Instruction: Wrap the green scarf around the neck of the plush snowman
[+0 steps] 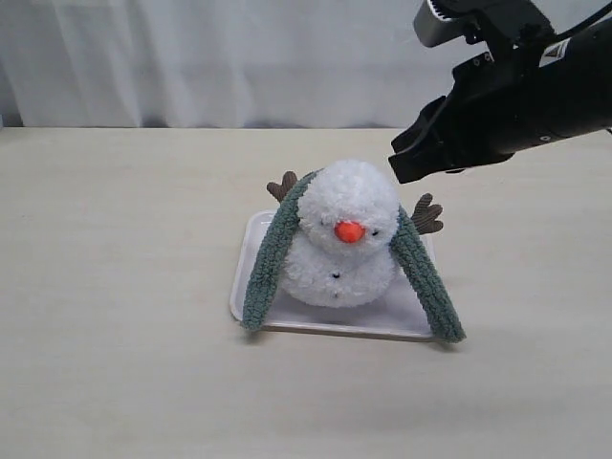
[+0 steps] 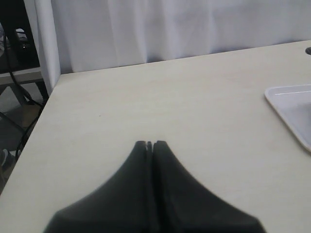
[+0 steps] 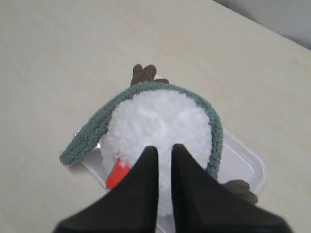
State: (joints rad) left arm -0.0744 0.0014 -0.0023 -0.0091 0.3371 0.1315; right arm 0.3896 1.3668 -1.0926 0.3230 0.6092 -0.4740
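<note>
Exterior view: green scarf [image 1: 273,258] ends overhang tray [image 1: 382,320] edge; right end effector [image 1: 400,161] aloft (nearly clenched, empty); left end effector [image 2: 149,144] clenched.

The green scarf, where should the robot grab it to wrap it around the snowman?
Probably one loose end of the green scarf, pinched across its narrow width from above. Both ends hang down either side of the plush snowman, reaching the tray edge, free to lift.

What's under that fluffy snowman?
A flat white tray on the pale table. The green scarf hangs down over its edges. The tray's middle, beneath the snowman, is covered.
</note>
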